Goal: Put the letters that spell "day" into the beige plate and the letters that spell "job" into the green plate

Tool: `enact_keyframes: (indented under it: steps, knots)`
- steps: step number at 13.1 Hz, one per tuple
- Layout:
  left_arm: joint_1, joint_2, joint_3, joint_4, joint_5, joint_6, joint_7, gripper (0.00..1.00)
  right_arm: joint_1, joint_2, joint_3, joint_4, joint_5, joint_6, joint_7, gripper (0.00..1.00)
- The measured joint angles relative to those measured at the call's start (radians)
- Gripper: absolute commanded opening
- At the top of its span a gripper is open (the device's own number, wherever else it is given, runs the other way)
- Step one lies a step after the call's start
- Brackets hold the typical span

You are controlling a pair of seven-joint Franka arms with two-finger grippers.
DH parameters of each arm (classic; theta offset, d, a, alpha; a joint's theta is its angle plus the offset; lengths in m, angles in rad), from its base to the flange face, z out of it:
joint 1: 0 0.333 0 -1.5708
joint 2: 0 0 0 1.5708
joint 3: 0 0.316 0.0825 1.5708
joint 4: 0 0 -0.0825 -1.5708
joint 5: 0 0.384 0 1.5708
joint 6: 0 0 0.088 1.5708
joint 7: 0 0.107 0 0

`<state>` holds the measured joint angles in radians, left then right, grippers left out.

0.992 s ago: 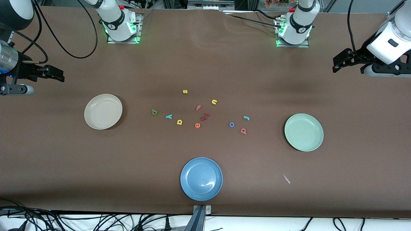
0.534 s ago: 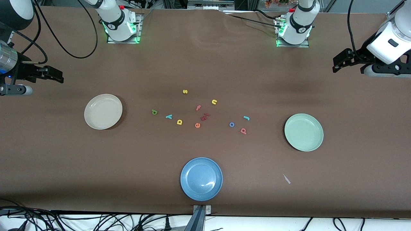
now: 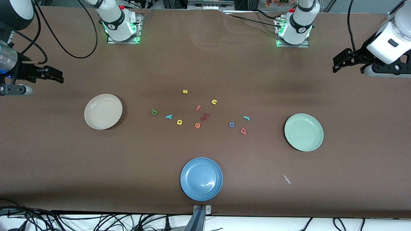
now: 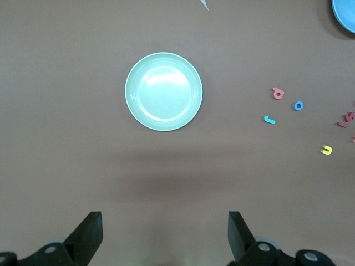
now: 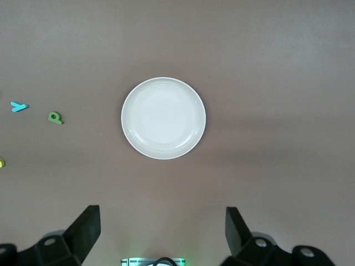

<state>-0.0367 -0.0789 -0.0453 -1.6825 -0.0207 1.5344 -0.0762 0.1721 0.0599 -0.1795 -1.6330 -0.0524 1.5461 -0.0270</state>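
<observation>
A: Start nearest the camera. What sits there?

B: The blue plate (image 3: 201,178), by the desk (image 3: 205,67) edge, with nothing in it. It has no part in either word, so I'd judge it a decoy. A small pale scrap (image 3: 286,179) lies toward the left arm's end.

A: And farther in?

B: The green plate (image 3: 303,132) at the left arm's end and the beige plate (image 3: 103,111) at the right arm's end, both bare. Between them the letters lie flat and apart from one another. The pink-red "b" (image 3: 243,131), blue "o" (image 3: 231,124) and teal "j" (image 3: 246,118) cluster toward the green plate; the yellow "a" (image 3: 179,122), teal "y" (image 3: 169,116) and green "d" (image 3: 154,112) run toward the beige plate. Each word lies on its own plate's side, which probably lets each arm serve one plate.

A: The spares?

B: The orange "e" (image 3: 197,125), dark red letters (image 3: 205,116), pink "f" (image 3: 198,107), yellow "n" (image 3: 214,102) and, farthest, yellow "s" (image 3: 185,91) in the middle.

A: The arms?

B: Both wait, raised at the desk's ends. The left end effector (image 4: 165,235) hangs near the green plate, the right end effector (image 5: 162,233) near the beige plate, each with fingers spread wide and holding nothing. Nothing has been sorted yet.
</observation>
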Motion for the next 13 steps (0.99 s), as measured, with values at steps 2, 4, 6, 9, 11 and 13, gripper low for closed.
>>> enact_keyframes:
  steps: [2,4,6,9,11,13]
  knots:
    - [0.0,0.0,0.0,0.0,0.0,-0.003,0.0,1.0,0.0,0.0,0.0,0.0,0.0,0.011,0.0,1.0]
    - [0.0,0.0,0.0,0.0,0.0,-0.003,0.0,1.0,0.0,0.0,0.0,0.0,0.0,0.015,0.0,1.0]
    - [0.0,0.0,0.0,0.0,0.0,-0.003,0.0,1.0,0.0,0.0,0.0,0.0,0.0,0.015,0.0,1.0]
    - [0.0,0.0,0.001,0.0,0.0,-0.004,0.0,1.0,0.0,0.0,0.0,0.0,0.0,0.015,0.0,1.0]
    - [0.0,0.0,0.001,0.0,0.0,-0.004,0.0,1.0,0.0,0.0,0.0,0.0,0.0,0.015,0.0,1.0]
    - [0.0,0.0,0.001,0.0,0.0,-0.004,0.0,1.0,0.0,0.0,0.0,0.0,0.0,0.015,0.0,1.0]
